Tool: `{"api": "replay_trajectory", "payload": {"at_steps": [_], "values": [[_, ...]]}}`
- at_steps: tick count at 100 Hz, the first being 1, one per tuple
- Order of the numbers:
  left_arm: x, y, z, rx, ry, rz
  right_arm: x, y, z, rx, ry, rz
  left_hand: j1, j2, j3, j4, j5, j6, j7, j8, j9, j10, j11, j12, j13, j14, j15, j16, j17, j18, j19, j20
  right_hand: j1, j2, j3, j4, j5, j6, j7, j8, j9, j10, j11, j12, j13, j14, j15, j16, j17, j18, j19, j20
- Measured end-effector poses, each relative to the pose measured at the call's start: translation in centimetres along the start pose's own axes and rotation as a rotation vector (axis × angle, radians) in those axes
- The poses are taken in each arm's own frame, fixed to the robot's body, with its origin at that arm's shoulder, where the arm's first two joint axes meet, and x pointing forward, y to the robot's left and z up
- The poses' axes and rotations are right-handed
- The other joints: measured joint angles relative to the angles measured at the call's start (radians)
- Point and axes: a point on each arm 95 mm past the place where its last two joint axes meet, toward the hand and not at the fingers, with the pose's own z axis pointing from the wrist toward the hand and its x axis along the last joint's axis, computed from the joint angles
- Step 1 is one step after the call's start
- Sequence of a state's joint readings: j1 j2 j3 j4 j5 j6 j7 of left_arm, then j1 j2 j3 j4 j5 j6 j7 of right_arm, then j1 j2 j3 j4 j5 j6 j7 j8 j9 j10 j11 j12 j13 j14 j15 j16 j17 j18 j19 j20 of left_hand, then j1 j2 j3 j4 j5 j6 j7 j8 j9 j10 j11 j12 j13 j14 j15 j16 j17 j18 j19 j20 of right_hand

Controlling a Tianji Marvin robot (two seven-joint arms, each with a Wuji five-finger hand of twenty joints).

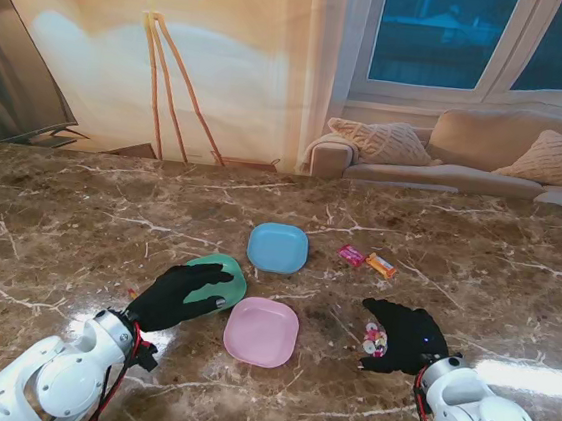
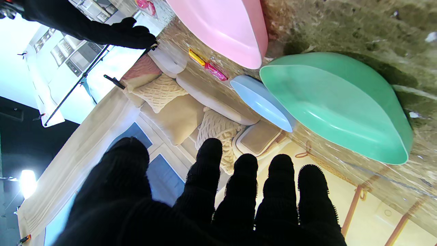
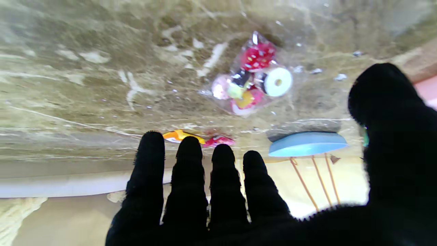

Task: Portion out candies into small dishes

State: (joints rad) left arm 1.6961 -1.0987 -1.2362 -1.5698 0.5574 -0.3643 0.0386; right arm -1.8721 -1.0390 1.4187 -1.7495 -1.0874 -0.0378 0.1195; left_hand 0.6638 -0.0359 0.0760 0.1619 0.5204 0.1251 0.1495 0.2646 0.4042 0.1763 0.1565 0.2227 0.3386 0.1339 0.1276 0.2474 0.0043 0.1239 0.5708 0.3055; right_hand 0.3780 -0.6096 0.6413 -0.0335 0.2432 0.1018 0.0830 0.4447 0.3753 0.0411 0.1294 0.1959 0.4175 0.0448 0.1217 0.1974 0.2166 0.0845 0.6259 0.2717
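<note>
— Candies first, from the stand view: where are they?
— A small clear packet lies on the marble desk, just at the right hand, whose fingers are spread flat and grip nothing. Two more wrapped sweets, one pink and one orange, lie farther off, right of the blue dish.
— And the left hand?
— Open, resting over the green dish; the pink dish is just beside it.
— Left wrist view?
— Straight fingers, apart from the thumb, holding nothing; green, blue and pink dishes beyond.
— Right wrist view?
— Fingers extended, empty; the packet sits on the desk past the fingertips.
</note>
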Motion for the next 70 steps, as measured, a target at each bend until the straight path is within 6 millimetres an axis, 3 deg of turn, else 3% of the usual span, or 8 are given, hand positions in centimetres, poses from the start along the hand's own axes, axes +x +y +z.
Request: {"api": "replay_trajectory", "payload": {"at_steps": [18, 46, 52, 57, 62, 66, 67, 70], "values": [[-0.1, -0.1, -0.1, 0.004, -0.003, 0.001, -0.3, -0.9, 0.3, 0.016, -0.048, -0.044, 0.0, 0.0, 0.0, 0.0, 0.0, 0.0, 0.0, 0.0, 0.0, 0.0, 0.0, 0.0, 0.0, 0.0, 0.0, 0.0, 0.0, 0.0, 0.0, 0.0, 0.039, -0.002, -0.024, 0.0, -0.074, 0.076, 0.073, 0.151, -0.06, 0.022, 0.091, 0.103, 0.003, 0.0, 0.064, 0.064, 0.064, 0.011, 0.046, 0.059], [-0.2, -0.2, -0.2, 0.005, -0.008, 0.002, -0.7, -1.6, 1.2, 0.069, -0.106, -0.082, 0.0, 0.0, 0.0, 0.0, 0.0, 0.0, 0.0, 0.0, 0.0, 0.0, 0.0, 0.0, 0.0, 0.0, 0.0, 0.0, 0.0, 0.0, 0.0, 0.0, 0.065, -0.003, -0.046, -0.012, -0.033, 0.078, 0.181, 0.285, -0.053, 0.025, 0.297, 0.289, 0.077, -0.003, 0.246, 0.216, 0.179, -0.015, 0.208, 0.137], [-0.2, -0.2, -0.3, 0.006, -0.01, 0.003, -0.8, -1.5, 1.5, 0.064, -0.108, -0.101, 0.0, 0.0, 0.0, 0.0, 0.0, 0.0, 0.0, 0.0, 0.0, 0.0, 0.0, 0.0, 0.0, 0.0, 0.0, 0.0, 0.0, 0.0, 0.0, 0.0, 0.073, -0.011, -0.059, -0.042, 0.008, 0.054, 0.209, 0.312, -0.016, 0.021, 0.336, 0.33, 0.1, -0.003, 0.284, 0.246, 0.214, -0.031, 0.248, 0.152], [-0.3, -0.3, -0.3, 0.007, -0.011, 0.004, -0.8, -1.4, 1.8, 0.049, -0.107, -0.129, 0.0, 0.0, 0.0, 0.0, 0.0, 0.0, 0.0, 0.0, 0.0, 0.0, 0.0, 0.0, 0.0, 0.0, 0.0, 0.0, 0.0, 0.0, 0.0, 0.0, 0.073, -0.039, -0.065, -0.044, 0.055, 0.029, 0.254, 0.335, 0.035, 0.007, 0.376, 0.364, 0.162, -0.002, 0.359, 0.296, 0.25, -0.032, 0.298, 0.164], [-0.3, -0.3, -0.3, 0.007, -0.012, 0.005, -0.9, -1.4, 2.1, 0.008, -0.105, -0.151, 0.0, 0.0, 0.0, 0.0, 0.0, 0.0, 0.0, 0.0, 0.0, 0.0, 0.0, 0.0, 0.0, 0.0, 0.0, 0.0, 0.0, 0.0, 0.0, 0.0, 0.073, -0.063, -0.07, -0.087, 0.122, -0.009, 0.291, 0.364, 0.106, -0.015, 0.423, 0.406, 0.266, -0.014, 0.469, 0.361, 0.301, -0.039, 0.361, 0.185], [-0.3, -0.3, -0.3, 0.008, -0.013, 0.005, -1.0, -1.6, 2.3, -0.031, -0.102, -0.158, 0.0, 0.0, 0.0, 0.0, 0.0, 0.0, 0.0, 0.0, 0.0, 0.0, 0.0, 0.0, 0.0, 0.0, 0.0, 0.0, 0.0, 0.0, 0.0, 0.0, 0.071, -0.085, -0.064, -0.108, 0.151, -0.028, 0.315, 0.382, 0.143, -0.029, 0.442, 0.433, 0.288, -0.015, 0.507, 0.387, 0.326, -0.039, 0.392, 0.187], [-0.3, -0.3, -0.4, 0.008, -0.014, 0.006, -1.0, -1.6, 2.3, -0.04, -0.102, -0.159, 0.0, 0.0, 0.0, 0.0, 0.0, 0.0, 0.0, 0.0, 0.0, 0.0, 0.0, 0.0, 0.0, 0.0, 0.0, 0.0, 0.0, 0.0, 0.0, 0.0, 0.067, -0.103, -0.044, -0.133, 0.167, -0.036, 0.326, 0.389, 0.162, -0.035, 0.453, 0.447, 0.301, -0.016, 0.523, 0.398, 0.337, -0.039, 0.411, 0.187], [-0.3, -0.4, -0.4, 0.009, -0.015, 0.006, -1.0, -1.7, 2.4, -0.057, -0.1, -0.16, 0.0, 0.0, 0.0, 0.0, 0.0, 0.0, 0.0, 0.0, 0.0, 0.0, 0.0, 0.0, 0.0, 0.0, 0.0, 0.0, 0.0, 0.0, 0.0, 0.0, 0.028, -0.155, 0.123, -0.149, 0.203, -0.053, 0.349, 0.403, 0.202, -0.047, 0.468, 0.469, 0.33, -0.019, 0.549, 0.42, 0.357, -0.04, 0.442, 0.187]]}}
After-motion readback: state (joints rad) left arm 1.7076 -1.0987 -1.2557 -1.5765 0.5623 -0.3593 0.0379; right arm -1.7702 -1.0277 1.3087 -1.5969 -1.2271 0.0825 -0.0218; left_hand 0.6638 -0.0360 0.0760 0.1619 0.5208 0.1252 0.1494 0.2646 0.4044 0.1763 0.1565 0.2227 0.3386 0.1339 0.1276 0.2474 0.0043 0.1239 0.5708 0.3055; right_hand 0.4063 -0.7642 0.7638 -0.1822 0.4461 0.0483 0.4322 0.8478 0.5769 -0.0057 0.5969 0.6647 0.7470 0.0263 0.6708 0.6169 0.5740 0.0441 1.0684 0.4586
